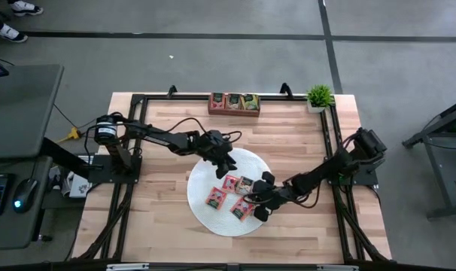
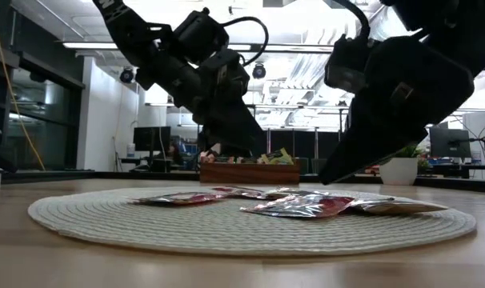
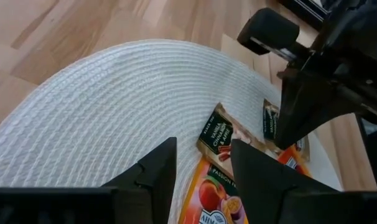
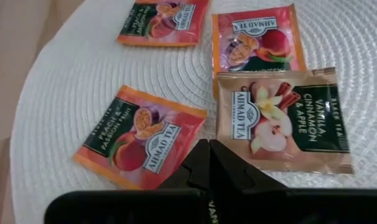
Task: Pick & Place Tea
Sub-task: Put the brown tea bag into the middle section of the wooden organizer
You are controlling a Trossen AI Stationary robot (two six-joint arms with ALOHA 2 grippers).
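Observation:
Several flat tea packets lie on the round white woven mat [image 1: 204, 217]: a peach and passion fruit one [image 4: 142, 138], a vanilla, cinnamon and apple one [image 4: 282, 121] and two red-orange ones [image 4: 257, 38] [image 4: 165, 20]. My right gripper [image 4: 208, 152] is shut and slants down over the gap between the peach packet and the vanilla packet; in the low view its tip [image 2: 326, 178] stands a little above the packets. My left gripper [image 3: 204, 168] is open over the mat's far part [image 1: 224, 167], above a passion fruit packet [image 3: 214, 194], with nothing between its fingers.
A brown wooden tray [image 1: 234, 111] with more packets stands at the table's far edge. A small potted plant [image 1: 319, 96] stands at the far right corner. Bare wood lies around the mat. The two arms are close together over the mat.

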